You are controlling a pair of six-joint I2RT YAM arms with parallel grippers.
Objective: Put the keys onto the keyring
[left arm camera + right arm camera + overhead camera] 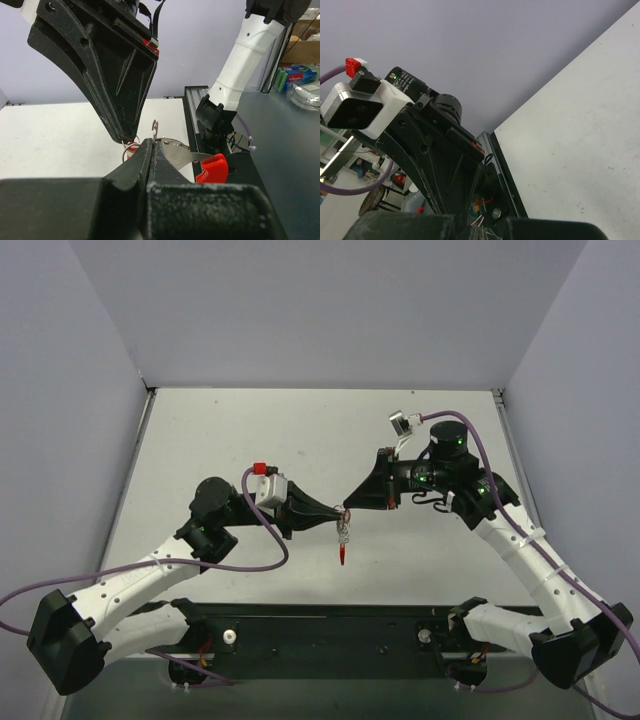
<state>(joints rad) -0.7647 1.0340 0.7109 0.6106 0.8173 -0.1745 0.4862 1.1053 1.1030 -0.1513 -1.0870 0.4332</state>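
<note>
The left pincer (152,149) is clamped shut on the small silver metal key with a red oblong plastic tag (190,156), held above the white counter (250,430) at centre frame. Just upper right of it, the right pincer (125,136), also closed, seems to pinch the red-and-silver keyring loop (131,147). Both things are raised, tip to tip, and the threading looks unfinished.

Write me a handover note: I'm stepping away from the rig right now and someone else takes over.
The left gripper: jaws shut on the key, red tag hanging down.
The right gripper: jaws shut, apparently on the keyring, tip to tip with the left.
Done: both things are up off the table, meeting mid-air.
Left: thread the key onto the ring; the pictures do not show whether it has caught.
</note>
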